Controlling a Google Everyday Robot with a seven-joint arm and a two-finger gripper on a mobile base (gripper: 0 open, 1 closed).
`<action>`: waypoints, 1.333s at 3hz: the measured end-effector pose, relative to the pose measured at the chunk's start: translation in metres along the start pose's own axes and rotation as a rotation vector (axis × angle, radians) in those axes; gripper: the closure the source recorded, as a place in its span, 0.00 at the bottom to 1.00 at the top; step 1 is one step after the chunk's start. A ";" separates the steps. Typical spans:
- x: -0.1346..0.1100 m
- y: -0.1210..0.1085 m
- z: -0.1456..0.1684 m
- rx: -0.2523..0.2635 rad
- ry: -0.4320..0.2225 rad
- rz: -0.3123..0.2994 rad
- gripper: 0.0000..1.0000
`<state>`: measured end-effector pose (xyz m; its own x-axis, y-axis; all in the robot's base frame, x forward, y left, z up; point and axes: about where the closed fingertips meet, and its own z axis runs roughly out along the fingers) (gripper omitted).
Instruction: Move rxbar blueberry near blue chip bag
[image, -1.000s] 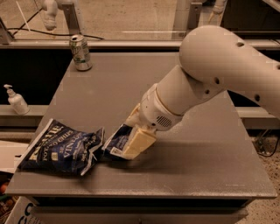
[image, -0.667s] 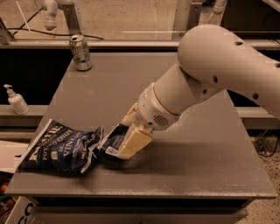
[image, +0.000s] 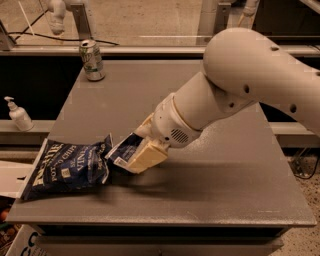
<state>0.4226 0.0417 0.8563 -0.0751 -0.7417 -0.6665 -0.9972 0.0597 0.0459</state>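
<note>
Counter (image: 225, 180): grey, flat top that carries all the task's things. The working area is the front-left part.

Arm (image: 240, 85): a bulky white arm that reaches from the right edge of the view down and to the left. Its wrist is low over the counter.

Blue chip bag (image: 65, 170): lies flat and wrinkled at the front-left corner, white lettering up. Its left end reaches the counter's edge.

Hand (image: 134, 156): at the arm's tip, just right of the bag, angled down towards the counter. Its cream fingers (image: 150, 155) are opening off the rxbar blueberry (image: 120, 149), letting it go.

The bar is tilted, with its free end pointing left. That end is right at the bag's right edge, but whether the two touch I cannot tell. Nor can I tell whether the bar's lower edge rests on the counter or is just clear of it.

Soda can (image: 92, 60): upright at the back-left of the counter, well apart from the work.

Pump bottle (image: 19, 115): on a ledge left of the counter. It plays no part.

Step in hand, as I judge it: the carry is done and the release is under way, since the bar is already beside the bag.

The next move calls for:
- finishing spreading the fingers;
- lifting up and to the right without dragging the wrapper or nudging the bag.
</note>
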 end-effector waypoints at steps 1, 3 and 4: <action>-0.002 0.000 0.001 -0.001 -0.010 0.012 0.00; 0.000 -0.001 -0.001 0.004 -0.023 0.032 0.00; 0.008 -0.009 -0.012 0.005 -0.057 0.073 0.00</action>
<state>0.4311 0.0274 0.8592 -0.1470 -0.6963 -0.7026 -0.9890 0.1160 0.0920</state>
